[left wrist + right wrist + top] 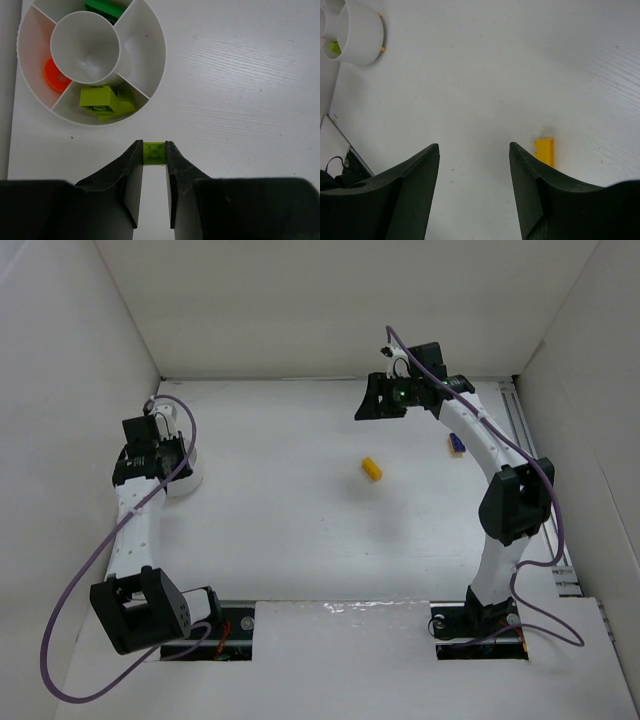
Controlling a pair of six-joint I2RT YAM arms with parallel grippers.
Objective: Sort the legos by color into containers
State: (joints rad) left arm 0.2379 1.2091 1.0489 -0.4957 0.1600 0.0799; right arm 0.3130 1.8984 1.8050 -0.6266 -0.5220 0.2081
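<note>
My left gripper is shut on a small lime lego, held just off the near rim of the round white container. That container has a middle cup and outer compartments. One holds lime legos, one a green lego, one an orange piece. From above, the left gripper hides much of the container. My right gripper is open and holds nothing, with a yellow lego lying just outside its right finger. A purple-blue lego lies by the right arm.
White walls close the table in at the left, back and right. The yellow lego lies alone mid-table. The right gripper hangs near the back wall. In the right wrist view the container shows far off.
</note>
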